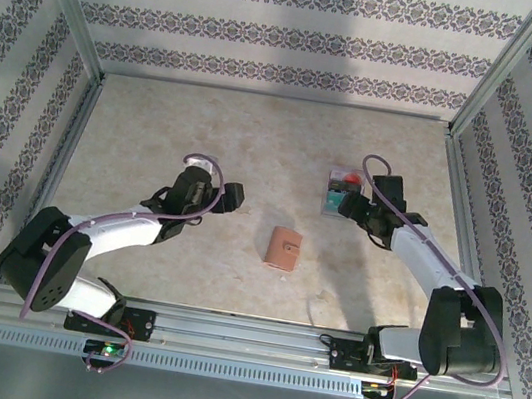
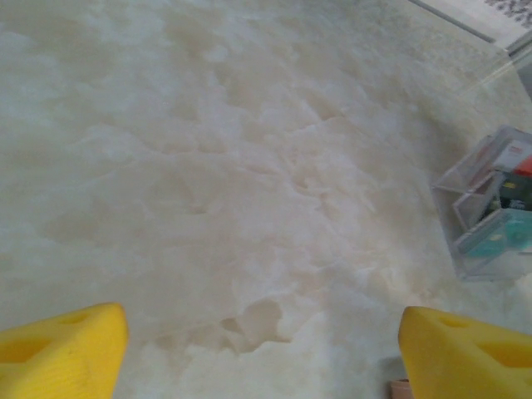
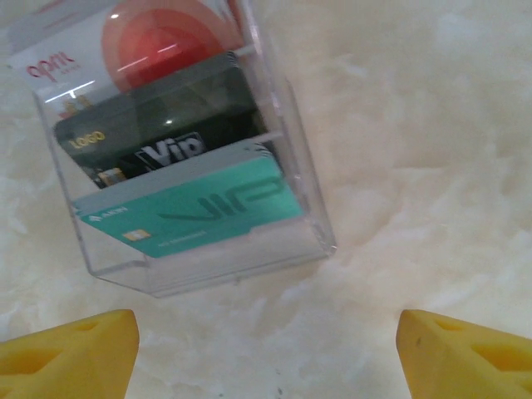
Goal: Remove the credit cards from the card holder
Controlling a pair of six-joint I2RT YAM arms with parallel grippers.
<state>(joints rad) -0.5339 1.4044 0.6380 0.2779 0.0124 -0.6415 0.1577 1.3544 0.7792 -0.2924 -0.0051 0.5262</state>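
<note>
The pink card holder (image 1: 285, 247) lies flat and closed on the surface (image 1: 206, 129), about midway between the left and right edges and somewhat nearer the near edge than the far one. Nothing touches it.

The cards (image 3: 183, 150) stand in a clear box (image 1: 337, 193) toward the right edge, farther back than the card holder and apart from it. The right wrist view shows three in stepped rows: a teal card (image 3: 199, 212) in the row nearest the camera, a dark card (image 3: 158, 137) behind it, and a white card with a red disc (image 3: 125, 50) behind that.

The right end effector (image 1: 348, 205) is just beside the box on its near-right side, open, its yellow fingertips (image 3: 71, 353) spread wide with only bare surface between them; the box sits just beyond the tips.

The left end effector (image 1: 229, 194) is left of the card holder and well apart from it. It is open too, with its fingertips (image 2: 62, 349) wide apart and nothing between them. In its wrist view the box (image 2: 490, 208) shows at the right.
</note>
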